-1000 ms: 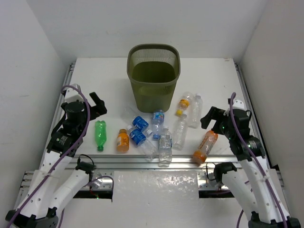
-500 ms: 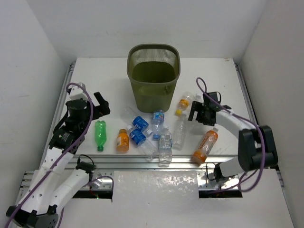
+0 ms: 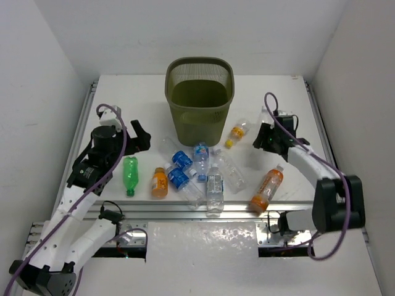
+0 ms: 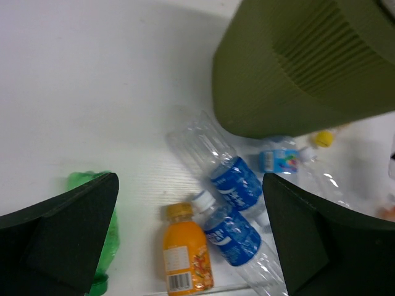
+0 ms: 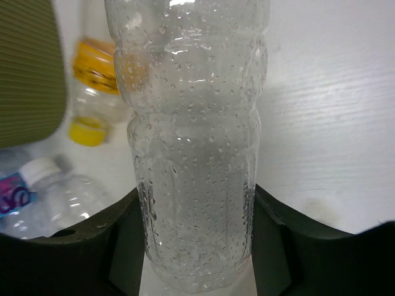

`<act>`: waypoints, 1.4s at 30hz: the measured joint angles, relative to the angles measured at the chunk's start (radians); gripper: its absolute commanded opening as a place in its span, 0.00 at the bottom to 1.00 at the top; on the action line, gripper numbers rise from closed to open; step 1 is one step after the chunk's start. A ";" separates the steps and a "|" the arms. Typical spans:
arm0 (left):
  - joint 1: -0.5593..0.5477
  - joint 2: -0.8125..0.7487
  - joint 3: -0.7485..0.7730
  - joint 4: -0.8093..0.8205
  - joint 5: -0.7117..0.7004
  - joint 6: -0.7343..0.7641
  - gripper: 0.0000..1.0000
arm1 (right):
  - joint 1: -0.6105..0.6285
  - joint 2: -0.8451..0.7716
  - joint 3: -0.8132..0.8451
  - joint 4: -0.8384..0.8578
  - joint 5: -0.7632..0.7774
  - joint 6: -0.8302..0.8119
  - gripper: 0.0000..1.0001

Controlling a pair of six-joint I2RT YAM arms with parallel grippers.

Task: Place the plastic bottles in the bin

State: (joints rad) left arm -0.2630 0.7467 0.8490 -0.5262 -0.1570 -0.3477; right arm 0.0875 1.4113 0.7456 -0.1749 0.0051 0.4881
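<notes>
Several bottles point(image 3: 214, 185) on table point(image 3: 123, 98) beside bin point(image 3: 199, 128), clear bottle point(image 5: 194, 142) in right hand point(image 3: 265, 137)

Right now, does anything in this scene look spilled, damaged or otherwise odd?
Nothing looks spilled or broken. One oddity: the clear bottle held in the right end effector is covered with small droplets, so it may not be fully dry. The other bottles simply lie scattered before the bin.

2 white arms point(image 3: 73, 206) with black joints point(image 3: 103, 140), looping purple cables point(image 3: 125, 139) and black tools point(image 3: 141, 135).
</notes>
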 measured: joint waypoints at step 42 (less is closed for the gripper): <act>-0.510 0.471 0.460 0.652 0.518 -0.120 0.04 | 0.299 -0.447 0.149 0.400 -1.072 0.311 0.49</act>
State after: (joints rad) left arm -0.7727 1.2175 1.3094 0.1253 0.3607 -0.4675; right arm 0.3862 0.9642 0.8948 0.2249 -1.0668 0.7990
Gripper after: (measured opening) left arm 0.503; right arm 0.568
